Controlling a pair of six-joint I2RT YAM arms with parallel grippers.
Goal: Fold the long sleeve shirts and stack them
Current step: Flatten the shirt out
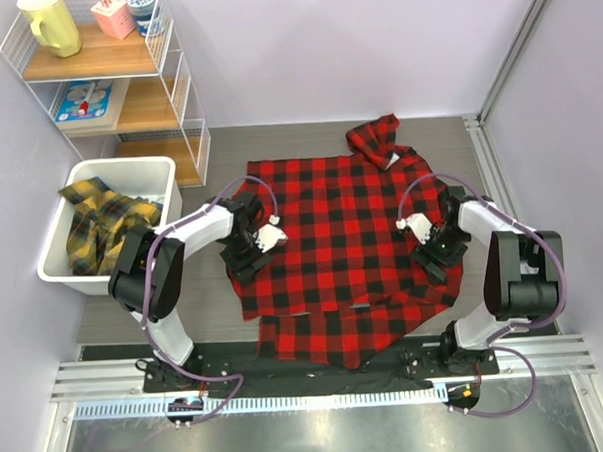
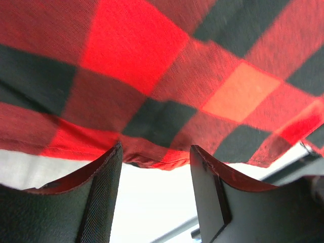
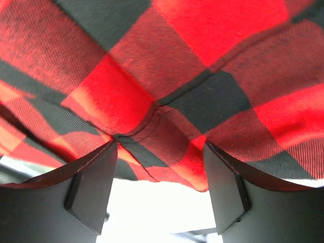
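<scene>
Top external view has the red shirt (image 1: 341, 214) spread flat across the middle of the tabletop (image 1: 448, 140), a bunched part at its far right corner and its near hem by the near edge between the arm bases; a yellow shirt (image 1: 96, 223) lies crumpled in a white bin (image 1: 129, 165) at the left edge. Left claw (image 1: 251, 250) sits at the red shirt's left side, right claw (image 1: 429, 244) at its right side. Both wrist views show the claws spread, cloth beneath the fingertips, nothing pinched.
</scene>
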